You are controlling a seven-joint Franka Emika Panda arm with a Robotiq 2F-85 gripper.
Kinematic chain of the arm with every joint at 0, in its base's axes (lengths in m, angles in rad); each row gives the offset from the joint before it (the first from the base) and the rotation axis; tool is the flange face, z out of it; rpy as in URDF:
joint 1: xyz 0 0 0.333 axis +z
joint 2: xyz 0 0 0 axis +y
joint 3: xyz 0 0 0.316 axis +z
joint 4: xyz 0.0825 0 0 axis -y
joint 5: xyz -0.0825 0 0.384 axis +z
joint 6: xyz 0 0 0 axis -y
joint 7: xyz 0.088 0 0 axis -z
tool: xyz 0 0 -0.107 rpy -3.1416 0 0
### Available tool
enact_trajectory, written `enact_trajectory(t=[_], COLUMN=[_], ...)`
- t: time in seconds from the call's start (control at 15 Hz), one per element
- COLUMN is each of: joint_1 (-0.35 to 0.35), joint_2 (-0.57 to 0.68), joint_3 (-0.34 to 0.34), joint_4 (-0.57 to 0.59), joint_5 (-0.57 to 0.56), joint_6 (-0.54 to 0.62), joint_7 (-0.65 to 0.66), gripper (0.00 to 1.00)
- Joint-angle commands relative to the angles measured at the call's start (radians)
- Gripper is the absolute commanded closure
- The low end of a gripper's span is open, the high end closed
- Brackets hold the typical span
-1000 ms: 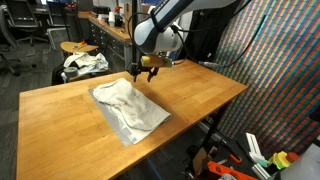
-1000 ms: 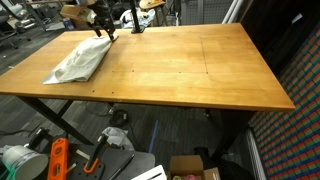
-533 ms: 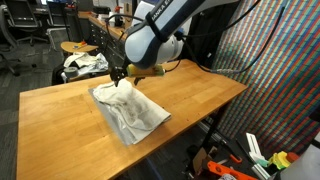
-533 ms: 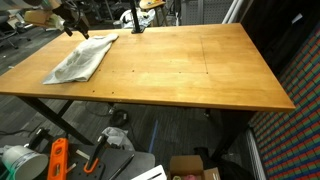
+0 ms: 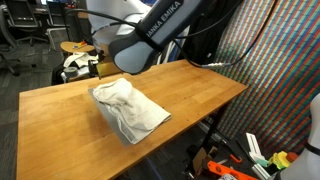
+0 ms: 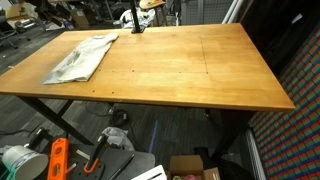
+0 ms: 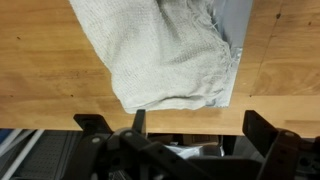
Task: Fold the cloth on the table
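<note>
A grey-white cloth (image 5: pixel 130 108) lies rumpled on the wooden table (image 5: pixel 200 95), its end nearest the gripper doubled over itself. It also shows in an exterior view (image 6: pixel 82 57) near the table's corner. In the wrist view the cloth (image 7: pixel 160 50) fills the top, and its edge stops short of the table edge. My gripper (image 7: pixel 200 130) is open and empty. Its two dark fingers (image 7: pixel 139 122) stand apart over the table edge, clear of the cloth. In an exterior view the gripper (image 5: pixel 104 68) is at the table's far edge, just past the cloth.
A chair with a heap of white fabric (image 5: pixel 84 63) stands just behind the table's far edge. A patterned wall panel (image 5: pixel 275 70) is at the side. Beside the table lie an orange tool (image 6: pixel 57 160) and a cardboard box (image 6: pixel 195 168).
The gripper has risen and opened a little wider. The cloth lies as it did before. The arm has moved toward the top left of one exterior view.
</note>
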Motion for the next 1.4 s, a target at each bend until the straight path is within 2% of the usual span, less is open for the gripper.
enact_trajectory(t=[0.0,0.2,0.33,0.4,0.47,0.6,0.73,1.0,1.33], joint_1=[0.070,0.070,0.031,-0.069,-0.089,-0.159,-0.227,-0.342,-0.404], joint_2=[0.158,0.252,0.310,0.328,0.361,0.420,0.485,0.615,0.749], joint_3=[-0.009,0.008,0.039,0.144,0.156,0.214,0.258,0.323,0.356], joint_4=[0.247,0.410,0.521,0.574,0.625,0.727,0.824,1.003,1.174], joint_5=[0.122,0.255,0.327,0.298,0.298,0.293,0.305,0.392,0.494], joint_6=[-0.287,-0.540,-0.692,-0.757,-0.789,-0.834,-0.831,-0.819,-0.819], joint_7=[-0.071,-0.170,-0.266,-0.282,-0.297,-0.340,-0.382,-0.493,-0.565], gripper=[0.00,0.00,0.00,0.00,0.00,0.00,0.00,0.00,0.00])
